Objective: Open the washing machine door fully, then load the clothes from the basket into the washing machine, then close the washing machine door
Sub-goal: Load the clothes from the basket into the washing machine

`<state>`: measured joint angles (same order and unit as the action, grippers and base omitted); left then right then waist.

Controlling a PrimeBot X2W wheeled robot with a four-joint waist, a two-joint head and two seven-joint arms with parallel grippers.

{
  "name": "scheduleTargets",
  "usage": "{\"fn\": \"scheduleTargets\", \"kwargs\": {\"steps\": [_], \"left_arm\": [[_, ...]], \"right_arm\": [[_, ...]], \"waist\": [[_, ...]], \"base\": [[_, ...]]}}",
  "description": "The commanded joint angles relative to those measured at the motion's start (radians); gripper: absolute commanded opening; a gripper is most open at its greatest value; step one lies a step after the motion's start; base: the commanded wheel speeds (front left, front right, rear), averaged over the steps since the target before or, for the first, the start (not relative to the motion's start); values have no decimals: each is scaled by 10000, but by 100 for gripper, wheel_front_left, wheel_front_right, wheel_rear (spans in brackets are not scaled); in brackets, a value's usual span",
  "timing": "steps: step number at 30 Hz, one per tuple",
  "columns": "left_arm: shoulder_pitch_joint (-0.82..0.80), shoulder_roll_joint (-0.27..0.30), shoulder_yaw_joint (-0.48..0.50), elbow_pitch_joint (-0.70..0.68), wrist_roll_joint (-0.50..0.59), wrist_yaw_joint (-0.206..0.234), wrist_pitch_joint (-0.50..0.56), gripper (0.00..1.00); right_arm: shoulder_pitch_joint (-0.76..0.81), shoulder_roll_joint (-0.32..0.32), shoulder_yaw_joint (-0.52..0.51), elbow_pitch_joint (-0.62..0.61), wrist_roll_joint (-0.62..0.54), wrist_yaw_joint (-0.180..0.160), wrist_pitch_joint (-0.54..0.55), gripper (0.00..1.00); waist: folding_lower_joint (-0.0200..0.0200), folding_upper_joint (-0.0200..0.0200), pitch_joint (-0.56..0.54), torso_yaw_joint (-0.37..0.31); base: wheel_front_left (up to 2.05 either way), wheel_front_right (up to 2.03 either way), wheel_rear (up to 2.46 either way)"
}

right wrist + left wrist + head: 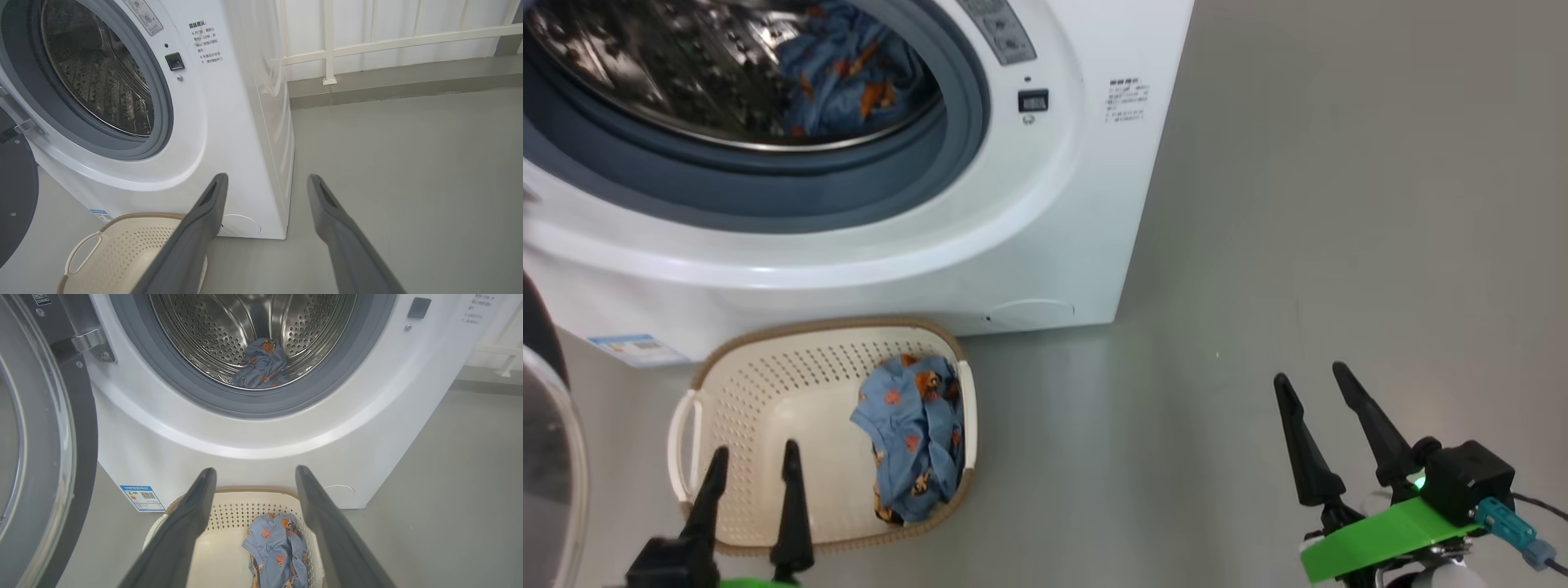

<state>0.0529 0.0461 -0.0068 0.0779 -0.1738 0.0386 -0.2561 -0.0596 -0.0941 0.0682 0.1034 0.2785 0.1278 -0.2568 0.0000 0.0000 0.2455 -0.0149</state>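
Observation:
The white washing machine [1045, 212] stands with its door [45, 449] swung wide open at the left. One light-blue printed garment [849, 73] lies in the steel drum [253, 330]. Another garment [915, 433] lies in the right part of the cream basket [760, 384] on the floor before the machine. My left gripper [756, 457] hangs open over the basket's near edge, empty; in the left wrist view this gripper [255, 473] frames the garment [278, 547]. My right gripper [1311, 376] is open and empty over bare floor to the right, away from the basket [122, 249].
Grey floor [1339, 204] spreads to the right of the machine. A white railing and wall [388, 41] stand behind it. A blue label sticker [142, 497] and a small round flap [1033, 312] mark the machine's lower front.

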Motion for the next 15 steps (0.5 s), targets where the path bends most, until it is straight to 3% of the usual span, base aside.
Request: {"fn": "scheduleTargets", "kwargs": {"steps": [1, 15], "left_arm": [[-452, 41, 209, -99, -93, -58, -57, 100], [-2509, 41, -55, 1489, -296, -584, -57, 100]], "right_arm": [[-282, -6, 247, -292, -71, 29, -49, 100], [-1156, 62, 404, -506, -171, 29, -49, 100]], "waist": [[0, 0, 495, -60], [0, 0, 2503, -514]], "base": [[0, 0, 0], [0, 0, 0]]}}
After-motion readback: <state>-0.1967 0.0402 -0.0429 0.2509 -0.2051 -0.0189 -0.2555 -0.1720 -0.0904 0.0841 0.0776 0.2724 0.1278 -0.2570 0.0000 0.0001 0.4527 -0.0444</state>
